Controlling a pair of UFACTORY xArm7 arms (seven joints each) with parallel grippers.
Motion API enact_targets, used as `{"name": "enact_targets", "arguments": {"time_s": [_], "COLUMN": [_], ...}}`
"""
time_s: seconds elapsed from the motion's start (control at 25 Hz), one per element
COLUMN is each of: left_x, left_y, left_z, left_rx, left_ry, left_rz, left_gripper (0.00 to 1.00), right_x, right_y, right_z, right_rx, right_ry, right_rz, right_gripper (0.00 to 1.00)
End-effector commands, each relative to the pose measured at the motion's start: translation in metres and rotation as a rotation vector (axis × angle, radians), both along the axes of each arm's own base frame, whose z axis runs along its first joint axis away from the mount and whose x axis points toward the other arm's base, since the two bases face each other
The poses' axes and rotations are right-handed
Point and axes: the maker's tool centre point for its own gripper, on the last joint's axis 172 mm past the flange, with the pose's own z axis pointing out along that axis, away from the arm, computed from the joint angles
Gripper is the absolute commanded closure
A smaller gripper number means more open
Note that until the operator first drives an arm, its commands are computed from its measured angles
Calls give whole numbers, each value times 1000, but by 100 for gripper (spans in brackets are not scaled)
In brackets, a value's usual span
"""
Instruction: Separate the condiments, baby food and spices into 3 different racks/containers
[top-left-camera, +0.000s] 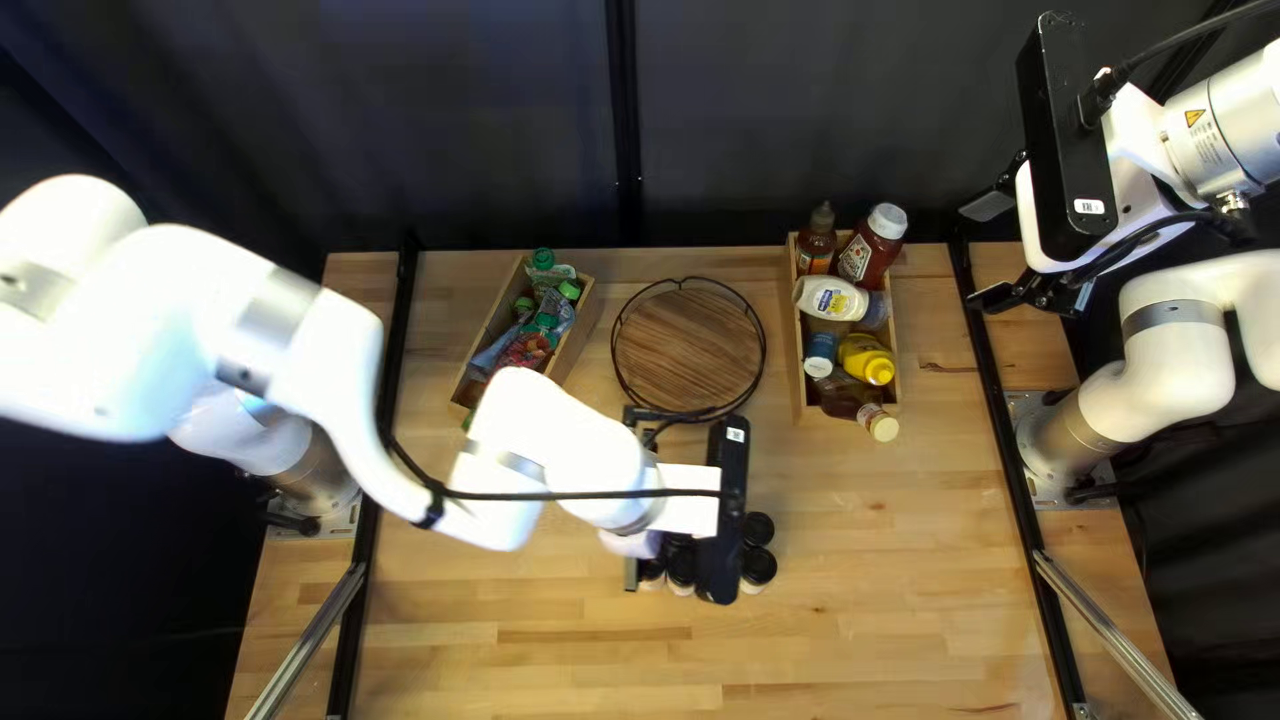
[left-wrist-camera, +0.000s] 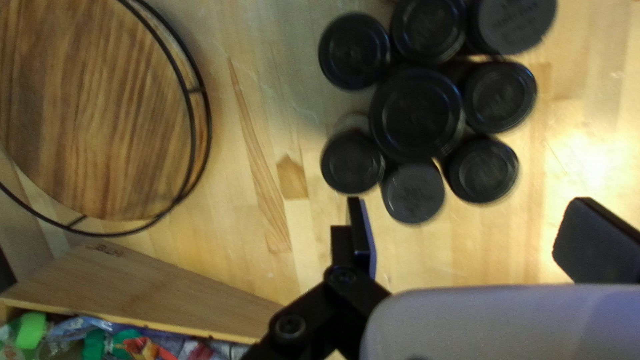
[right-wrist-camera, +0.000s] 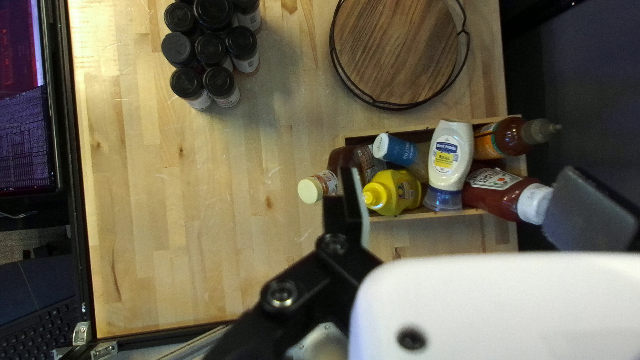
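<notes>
Several black-lidded jars [left-wrist-camera: 417,113] standing clustered on the table [top-left-camera: 854,654], left gripper [top-left-camera: 632,498] hovering near them, fingers gaping wide apart, right gripper [top-left-camera: 988,251] hanging near the table's right side, also gaping wide

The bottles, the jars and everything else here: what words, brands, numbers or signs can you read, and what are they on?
"Best Foods": the label of the white squeeze bottle.
A yellow warning triangle, a sign with no readable words: my right arm.
Too small or blurred to quote surely: the smaller print on those, the red bottle, the yellow bottle, the black jar lids and the wooden box.
</notes>
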Motion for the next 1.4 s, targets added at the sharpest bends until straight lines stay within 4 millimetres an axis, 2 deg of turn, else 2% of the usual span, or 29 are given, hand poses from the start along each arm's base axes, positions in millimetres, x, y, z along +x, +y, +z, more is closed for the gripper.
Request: {"name": "enact_targets", "arguments": {"time_s": [0.04,0.4,0.8,0.84,0.88,0.92,0.96,1.08,1.28,1.4], "left_x": [10,16,20,20,20,19,19,19,21,21], "left_y": [7,-4,-3,-3,-4,-3,-3,-2,0,3], "left_z": [-11,-33,-47,-47,-47,-47,-47,-45,-31,-8], "left_rx": [6,-60,-126,-129,-130,-131,-131,-131,-117,-97], "left_ry": [0,27,39,40,40,41,41,43,44,47], "left_rz": [12,-17,-40,-42,-43,-44,-44,-44,-42,-39], "left_gripper": [0,0,0,12,30,41,69,90,89,90], "right_x": [0,0,0,0,0,0,0,0,0,0], "right_y": [0,0,0,0,0,0,0,0,0,0], "right_z": [0,0,0,0,0,0,0,0,0,0], "right_rx": [0,0,0,0,0,0,0,0,0,0], "right_ry": [0,0,0,0,0,0,0,0,0,0], "right_rz": [0,0,0,0,0,0,0,0,0,0], "right_gripper": [0,0,0,0,0,0,0,0,0,0]}}
